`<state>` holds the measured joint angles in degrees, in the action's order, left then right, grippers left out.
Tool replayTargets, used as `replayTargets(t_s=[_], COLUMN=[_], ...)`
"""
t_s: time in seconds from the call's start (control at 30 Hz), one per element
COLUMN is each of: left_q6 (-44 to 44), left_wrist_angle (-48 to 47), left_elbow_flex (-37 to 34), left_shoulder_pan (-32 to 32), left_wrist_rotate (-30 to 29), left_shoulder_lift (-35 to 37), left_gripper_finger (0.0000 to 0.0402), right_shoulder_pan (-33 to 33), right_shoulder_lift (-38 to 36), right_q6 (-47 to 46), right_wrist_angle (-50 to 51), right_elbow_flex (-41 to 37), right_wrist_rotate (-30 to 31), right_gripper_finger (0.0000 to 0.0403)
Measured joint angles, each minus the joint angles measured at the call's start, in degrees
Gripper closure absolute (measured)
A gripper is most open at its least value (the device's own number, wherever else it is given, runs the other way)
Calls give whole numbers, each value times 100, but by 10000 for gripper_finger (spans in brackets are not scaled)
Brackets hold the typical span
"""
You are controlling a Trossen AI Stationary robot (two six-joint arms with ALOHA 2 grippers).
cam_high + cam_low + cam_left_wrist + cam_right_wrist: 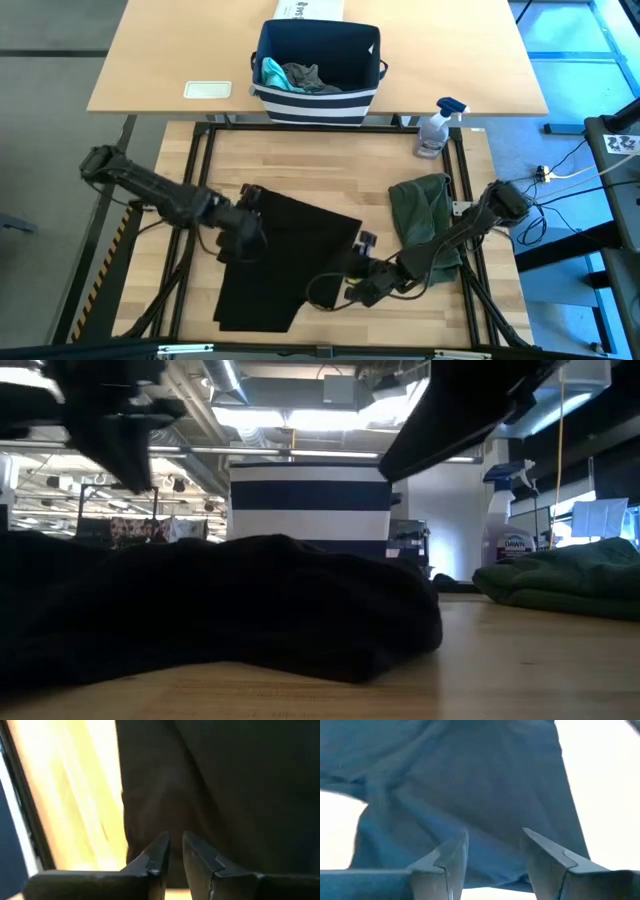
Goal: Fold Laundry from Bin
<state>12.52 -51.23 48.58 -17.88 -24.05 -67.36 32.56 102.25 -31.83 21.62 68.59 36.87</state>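
**Both claws over the black T-shirt, bin at the far side**

- Black T-shirt (285, 255) lies spread on the near wooden table (330, 165), partly folded, 1 corner pointing toward the right side. In the low view it bulks as a dark mound (220, 610) across the foreground.
- Left claw (243, 232) sits at the shirt's left edge, over the cloth. Left wrist view: its 2 fingers (155, 852) stand with only a thin slit between them, nothing pinched there, black cloth (220, 785) right under and ahead of the tips.
- Right claw (360, 272) is at the shirt's right edge, near the pointed corner. Right wrist view: fingers (452, 855) clearly apart, a moderate gap, cloth (465, 785) spread below them, none gripped.
- Olive-green garment (425, 215) lies bunched on the table's right side, partly under the right arm; low view shows it as a folded heap (565, 580).
- Navy bin with white stripes (318, 100) stands on the farther, paler table, with a teal piece (270, 72) and a grey piece (308, 78) inside.
- Spray bottle (435, 128) stands upright to the bin's right, at the near table's far edge.
- White flat card (208, 90) lies left of the bin.
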Motion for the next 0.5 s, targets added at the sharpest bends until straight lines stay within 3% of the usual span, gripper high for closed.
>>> replayTargets(t_s=[0.1,0.27,0.37,0.5], left_q6=[401,779,1006,1155], left_wrist_angle=[278,840,1401,2131], left_elbow_flex=[-185,-692,-1080,-1479], left_shoulder_pan=[721,2038,2608,3145], left_wrist_rotate=[339,1316,1753,2108], left_shoulder_lift=[183,351,285,163], left_gripper_finger=[367,381,387,389], right_shoulder_pan=[0,-167,-522,-1075], right_shoulder_lift=[-339,-914,-1040,-1026], right_q6=[-85,-233,-527,-833], right_wrist_angle=[-468,-2135,-3043,-3504], right_elbow_flex=[-492,-1898,-2639,-3152], right_wrist_rotate=[123,107,46,-414], right_gripper_finger=[233,244,251,264])
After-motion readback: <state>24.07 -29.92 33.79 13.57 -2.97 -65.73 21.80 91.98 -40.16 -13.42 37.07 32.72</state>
